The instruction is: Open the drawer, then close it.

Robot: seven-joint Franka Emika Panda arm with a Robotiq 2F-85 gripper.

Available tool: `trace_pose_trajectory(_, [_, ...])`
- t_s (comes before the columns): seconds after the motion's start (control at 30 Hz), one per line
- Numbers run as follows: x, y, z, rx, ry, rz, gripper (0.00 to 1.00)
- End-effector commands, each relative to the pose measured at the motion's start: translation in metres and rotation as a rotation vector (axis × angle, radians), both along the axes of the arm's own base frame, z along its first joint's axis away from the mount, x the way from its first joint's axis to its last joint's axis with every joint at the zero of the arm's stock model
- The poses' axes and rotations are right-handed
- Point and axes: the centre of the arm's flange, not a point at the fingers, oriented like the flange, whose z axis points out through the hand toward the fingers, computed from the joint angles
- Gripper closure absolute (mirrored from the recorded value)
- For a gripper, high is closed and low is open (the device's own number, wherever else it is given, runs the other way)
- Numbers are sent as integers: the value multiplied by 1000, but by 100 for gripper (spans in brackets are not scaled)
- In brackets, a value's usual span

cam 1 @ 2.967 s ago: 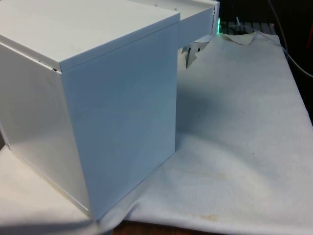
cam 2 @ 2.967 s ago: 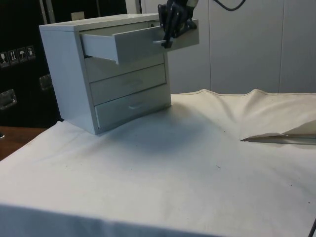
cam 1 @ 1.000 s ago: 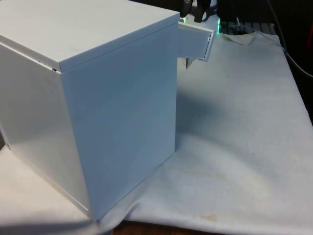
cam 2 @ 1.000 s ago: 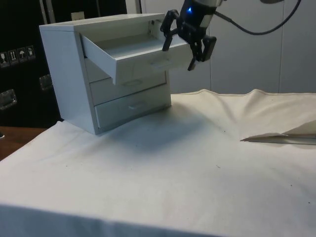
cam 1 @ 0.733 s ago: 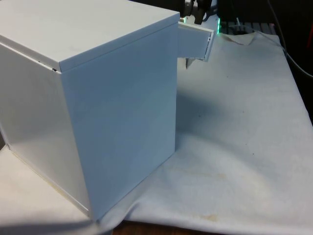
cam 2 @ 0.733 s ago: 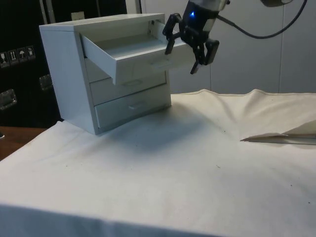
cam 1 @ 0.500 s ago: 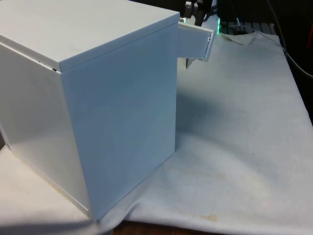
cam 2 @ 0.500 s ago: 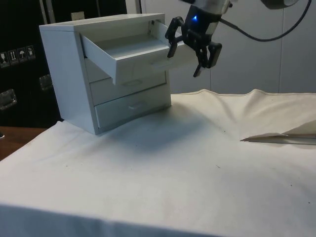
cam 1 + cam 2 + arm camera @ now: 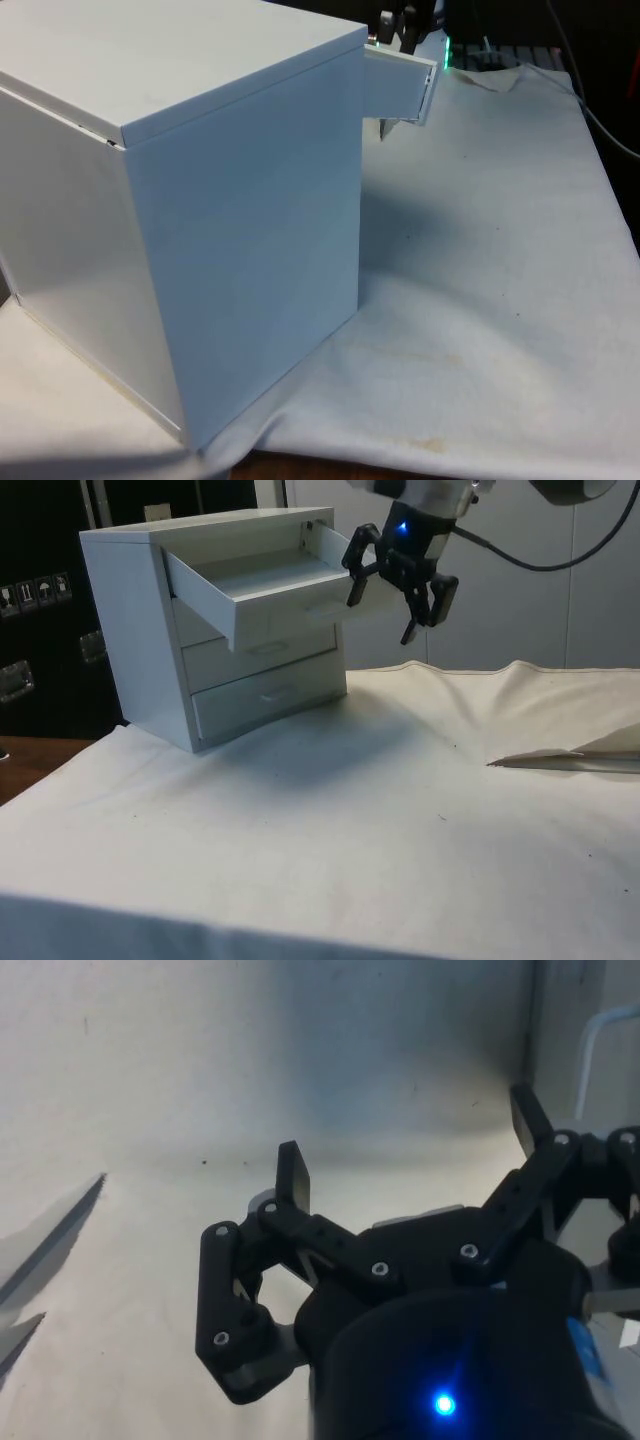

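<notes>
Hovering just off the front of the top drawer (image 9: 268, 585), my gripper (image 9: 405, 588) has its fingers spread wide and holds nothing. That drawer stands pulled well out of the white chest (image 9: 140, 630) at the far side of the surface (image 9: 330, 820), while the three drawers below it sit flush, so I judge the opening half done and the closing half at hand (the handle is free of me now). Next I need to bring my fingers against the drawer's front panel and push straight in along its runners, squarely, so it does not skew or jam.
</notes>
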Motion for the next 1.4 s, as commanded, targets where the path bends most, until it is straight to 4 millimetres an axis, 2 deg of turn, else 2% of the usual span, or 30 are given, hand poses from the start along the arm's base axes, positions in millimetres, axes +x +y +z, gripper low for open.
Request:
trace_pose_trajectory(0.0, [-1, -1, 2, -7, -15, -1, 0])
trace_pose_trajectory(0.83, [-3, 0, -6, 0, 9, -1, 2])
trace_pose_trajectory(0.93, [-3, 0, -6, 0, 9, -1, 20])
trace_pose_trajectory(0.97, [-3, 0, -7, 0, 10, -1, 31])
trace_pose_trajectory(1.1, [-3, 0, -8, 0, 21, -3, 51])
trace_pose_trajectory(1.13, [-3, 0, -7, 0, 11, -2, 51])
trace_pose_trajectory(1.17, [-3, 0, -7, 0, 11, -2, 57])
trace_pose_trajectory(1.2, [-3, 0, -7, 0, 11, -2, 63])
trace_pose_trajectory(1.23, [-3, 0, -7, 0, 11, -2, 73])
trace_pose_trajectory(1.37, [-3, 0, -9, 0, 23, -4, 96])
